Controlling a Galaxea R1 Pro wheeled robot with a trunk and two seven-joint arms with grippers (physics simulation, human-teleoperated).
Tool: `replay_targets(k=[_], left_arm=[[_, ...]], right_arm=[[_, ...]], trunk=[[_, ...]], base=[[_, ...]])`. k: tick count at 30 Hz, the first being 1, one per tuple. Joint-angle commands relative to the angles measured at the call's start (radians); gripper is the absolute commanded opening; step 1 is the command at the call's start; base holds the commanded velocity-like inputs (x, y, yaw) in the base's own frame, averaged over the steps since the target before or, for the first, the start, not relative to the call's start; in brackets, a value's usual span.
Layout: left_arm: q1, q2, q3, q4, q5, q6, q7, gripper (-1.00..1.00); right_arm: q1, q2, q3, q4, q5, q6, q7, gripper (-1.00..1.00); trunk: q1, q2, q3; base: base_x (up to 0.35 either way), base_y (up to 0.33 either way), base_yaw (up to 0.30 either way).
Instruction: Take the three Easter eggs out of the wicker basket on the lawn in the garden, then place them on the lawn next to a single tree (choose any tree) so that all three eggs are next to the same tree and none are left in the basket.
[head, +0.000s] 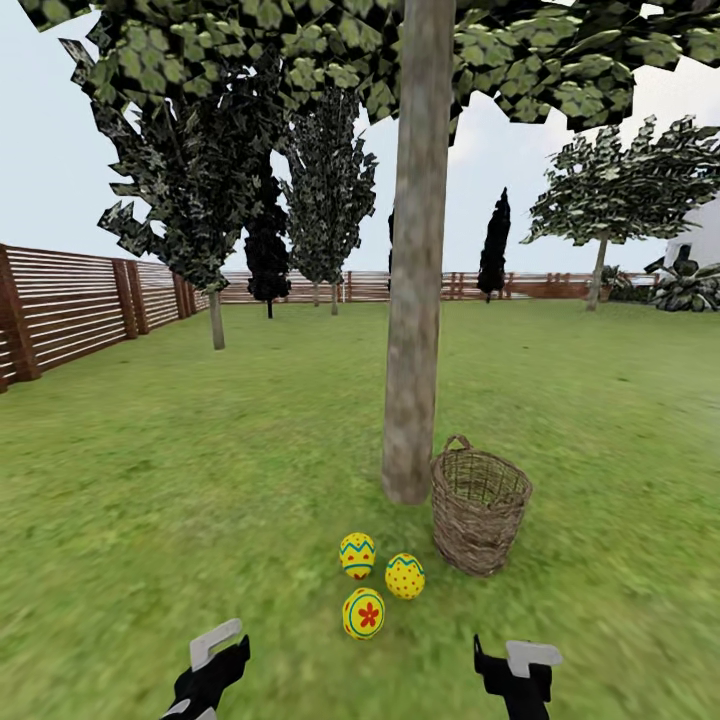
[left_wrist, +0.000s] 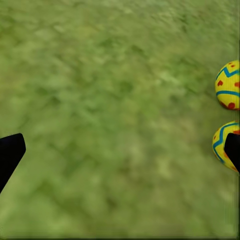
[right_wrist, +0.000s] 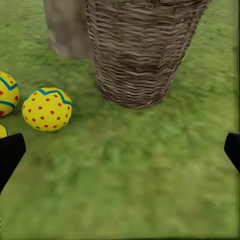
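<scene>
I see all three Easter eggs (head: 375, 582) on the lawn (head: 150, 500), clustered just in front of the tree (head: 415, 300) trunk base. The zigzag one (head: 357, 555) is nearest the trunk, the dotted one (head: 405, 576) is beside it toward the basket, and the flower one (head: 364, 613) is closest to me. They sit close together; I can't tell if they touch. The wicker basket (head: 479, 512) stands upright on the grass just right of the trunk, near the eggs, and what I can see of its inside looks empty.

My left gripper (head: 215, 655) and right gripper (head: 517, 665) both hang low over the grass, short of the eggs. In both wrist views the fingers are spread wide with nothing between them. The right wrist view shows the basket wall and the dotted egg ahead. A slat fence (head: 70, 305) and more trees sit behind.
</scene>
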Motion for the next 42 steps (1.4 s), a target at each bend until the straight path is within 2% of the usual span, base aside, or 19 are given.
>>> replay_targets(k=[1,7,32,35,38,40,42], left_arm=[[0.0,-0.001,0.008,0.0,-0.004,-0.003,0.002,1.0],[0.001,-0.002,0.008,0.0,-0.004,-0.003,0.002,1.0],[0.011,-0.008,0.008,0.0,-0.004,-0.002,0.005,1.0],[0.068,-0.013,0.008,0.0,-0.004,-0.003,0.01,1.0],[0.11,-0.013,0.008,0.0,-0.004,-0.016,0.066,1.0],[0.133,-0.01,0.008,0.0,-0.005,-0.036,0.088,1.0],[0.19,-0.007,0.008,0.0,-0.005,-0.088,0.104,1.0]], right_arm=[[0.0,-0.001,0.009,-0.001,-0.008,-0.001,-0.008,1.0],[0.0,0.001,0.011,-0.001,-0.019,-0.001,-0.008,1.0],[0.0,0.002,0.012,0.011,-0.016,-0.006,-0.008,1.0],[0.0,0.002,0.012,0.083,-0.014,-0.012,-0.008,1.0],[0.013,-0.003,0.012,0.147,-0.015,-0.038,-0.008,1.0],[0.047,-0.004,0.012,0.157,-0.014,-0.078,-0.009,1.0],[0.109,0.001,0.014,0.164,-0.012,-0.174,-0.011,1.0]], trunk=[[-0.004,0.007,0.0],[-0.027,0.049,0.01],[-0.123,0.224,0.049],[-0.135,0.245,0.053],[-0.146,0.266,0.058],[-0.154,0.28,0.061],[-0.161,0.294,0.064]], base=[[0.0,0.0,0.0],[0.0,0.0,0.0],[0.0,0.0,0.0],[0.0,0.0,0.0],[0.0,0.0,0.0],[0.0,0.0,0.0],[0.0,0.0,0.0]])
